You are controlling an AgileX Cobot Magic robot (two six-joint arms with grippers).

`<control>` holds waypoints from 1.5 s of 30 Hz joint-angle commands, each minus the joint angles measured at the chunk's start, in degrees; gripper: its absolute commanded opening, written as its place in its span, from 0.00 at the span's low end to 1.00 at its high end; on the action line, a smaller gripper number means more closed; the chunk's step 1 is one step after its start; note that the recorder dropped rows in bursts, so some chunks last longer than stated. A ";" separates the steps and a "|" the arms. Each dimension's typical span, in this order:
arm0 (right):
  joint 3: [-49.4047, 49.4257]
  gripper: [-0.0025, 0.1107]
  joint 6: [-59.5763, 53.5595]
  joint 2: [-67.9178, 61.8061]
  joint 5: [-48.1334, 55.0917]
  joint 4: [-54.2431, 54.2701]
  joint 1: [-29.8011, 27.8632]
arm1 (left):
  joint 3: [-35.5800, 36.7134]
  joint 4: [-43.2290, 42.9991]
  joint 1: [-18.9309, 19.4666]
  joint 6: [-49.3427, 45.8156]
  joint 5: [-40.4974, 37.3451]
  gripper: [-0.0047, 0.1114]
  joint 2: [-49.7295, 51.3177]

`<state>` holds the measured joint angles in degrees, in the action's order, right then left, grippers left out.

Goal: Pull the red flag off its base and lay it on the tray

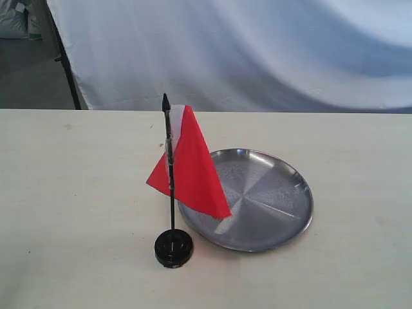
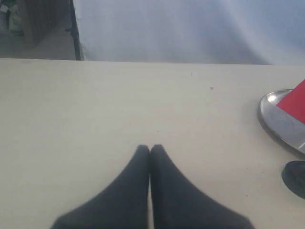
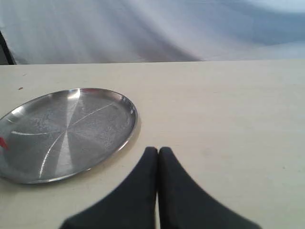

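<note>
The red flag (image 1: 190,167) stands upright on its thin black pole, plugged into the small round black base (image 1: 174,248) near the table's front. Just right of it lies the round silver tray (image 1: 270,196), with the cloth hanging over its left rim. No arm shows in the exterior view. In the left wrist view my left gripper (image 2: 150,149) is shut on nothing over bare table, with the tray's rim (image 2: 276,117), a corner of the red flag (image 2: 295,102) and the base (image 2: 295,176) off to one side. My right gripper (image 3: 157,150) is also shut and holds nothing, close beside the tray (image 3: 62,133).
The pale tabletop (image 1: 77,193) spreads wide on both sides of the flag and tray. A white cloth backdrop (image 1: 257,51) hangs behind the table's far edge, with a dark stand leg (image 1: 67,64) at the back left.
</note>
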<state>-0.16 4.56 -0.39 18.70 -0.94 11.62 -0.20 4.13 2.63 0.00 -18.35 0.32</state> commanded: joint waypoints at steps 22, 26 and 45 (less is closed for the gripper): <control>0.16 0.02 -0.09 0.39 -0.32 -0.51 -0.02 | 0.20 -1.13 0.14 0.00 1.35 0.04 -0.32; 0.16 0.02 -0.09 0.39 -0.32 -0.51 -0.02 | 0.20 -0.75 0.14 0.00 4.70 0.04 -0.32; 0.16 0.02 -0.09 0.39 -0.32 -0.51 -0.02 | 0.20 0.54 0.14 12.68 43.81 0.04 -0.32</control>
<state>-0.16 4.56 -0.39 18.70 -0.94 11.62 -0.20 4.05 2.63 12.15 24.37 0.19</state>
